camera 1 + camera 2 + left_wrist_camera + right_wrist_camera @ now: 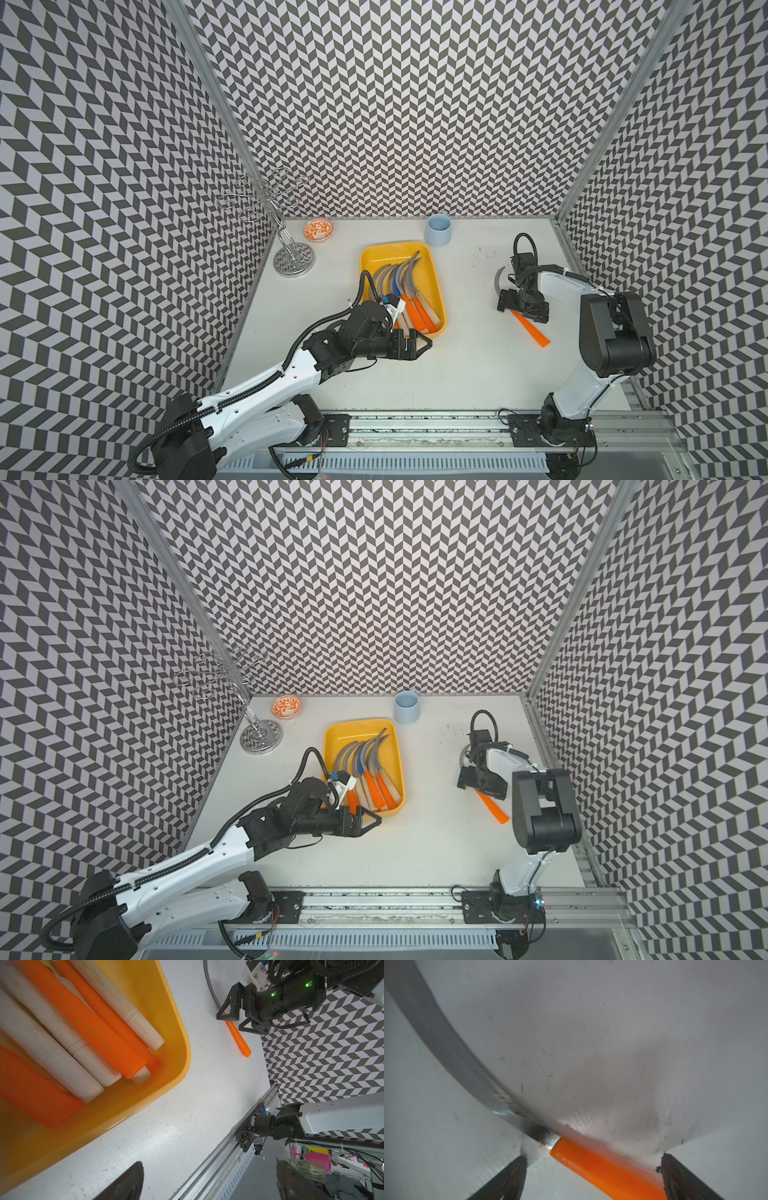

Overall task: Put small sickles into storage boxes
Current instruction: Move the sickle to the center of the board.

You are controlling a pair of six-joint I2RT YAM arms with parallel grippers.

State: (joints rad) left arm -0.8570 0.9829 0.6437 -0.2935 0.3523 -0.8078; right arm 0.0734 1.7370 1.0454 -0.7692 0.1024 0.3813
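Here, the loose small sickle [533, 331], with a curved grey steel blade and a bright orange handle, lies flat on the white tabletop [457, 374], well apart from the shallow yellow plastic tray [433, 291]. The right gripper [591, 1158] straddles its handle near the metal collar, jaws wide, not clamped. The other sickles [399, 282] lie bunched inside the tray. The left gripper [207, 1167] hovers beside the tray's near corner, jaws wide, empty.

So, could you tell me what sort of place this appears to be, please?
Probably a lab robot-training cell: the left arm and right arm are mounted on an aluminium rail, and chevron-patterned walls box in the white table.
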